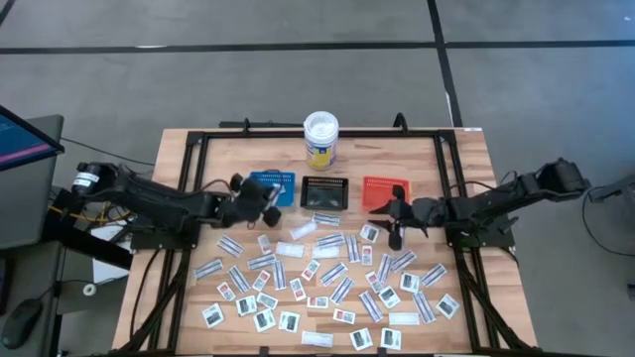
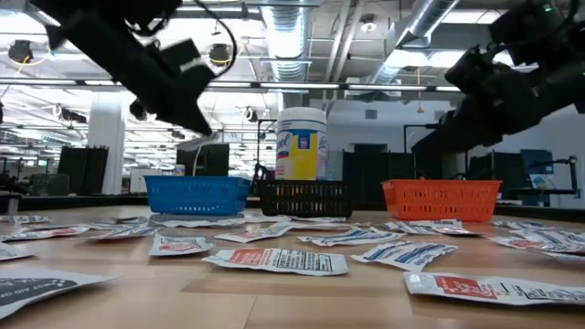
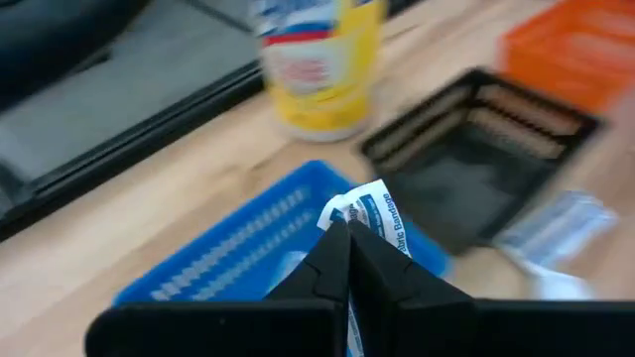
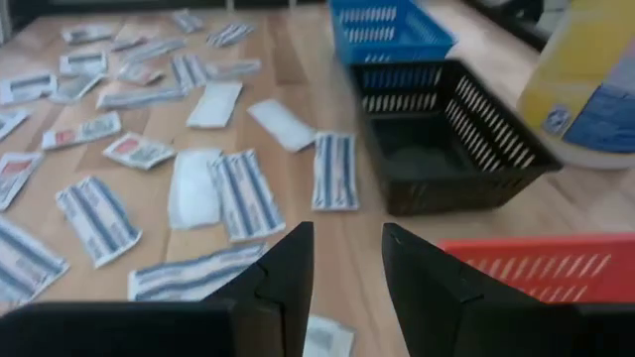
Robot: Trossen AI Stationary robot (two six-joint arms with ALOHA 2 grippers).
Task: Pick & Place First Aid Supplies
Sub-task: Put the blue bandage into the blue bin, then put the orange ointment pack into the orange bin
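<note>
left tool [image 3: 347,260] pinched closed, right tool [image 4: 347,260] fingers parted

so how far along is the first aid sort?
Early. Done: little; the blue tray shows something pale inside, while the black tray looks empty. In hand: the left gripper is shut on a bandage packet over the blue tray. The right gripper is partly open, near the orange tray. Left: dozens of packets cover the table.

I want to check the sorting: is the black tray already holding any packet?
No, in the right wrist view the black tray shows only its bare dark floor.
</note>
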